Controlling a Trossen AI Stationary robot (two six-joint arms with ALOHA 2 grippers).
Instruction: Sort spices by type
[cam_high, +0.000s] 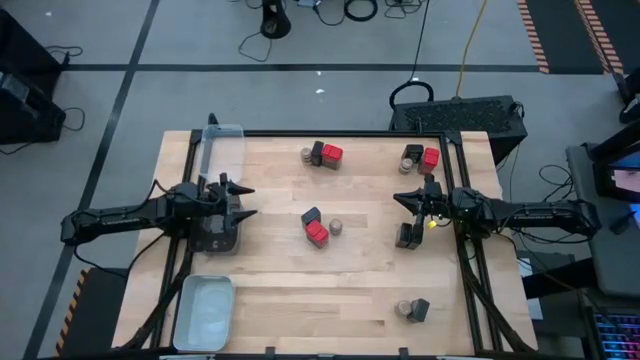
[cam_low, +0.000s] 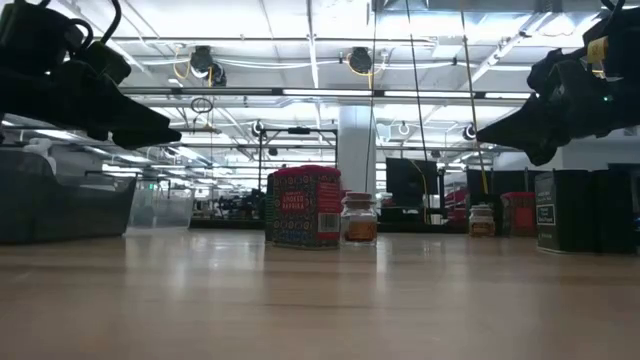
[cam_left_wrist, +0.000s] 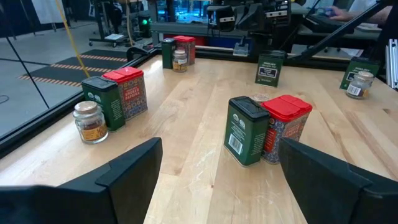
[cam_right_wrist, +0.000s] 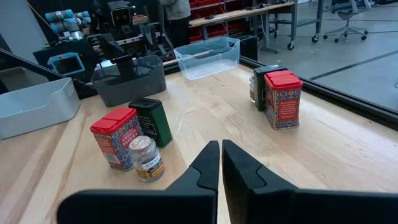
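Note:
The spices stand in small groups on the wooden table. A dark tin, a red tin and a jar are at the centre. Similar trios stand at the far middle and far right. Two dark tins stand side by side at the right, and a jar with a dark tin is near right. My left gripper hovers open at the left side, above a dark tray. My right gripper hovers shut at the right side. Both point toward the centre group and hold nothing.
A clear tray lies at the far left, a dark tray under my left gripper, and a pale tray at the near left. Black rails frame the table. Bare wood lies between the spice groups.

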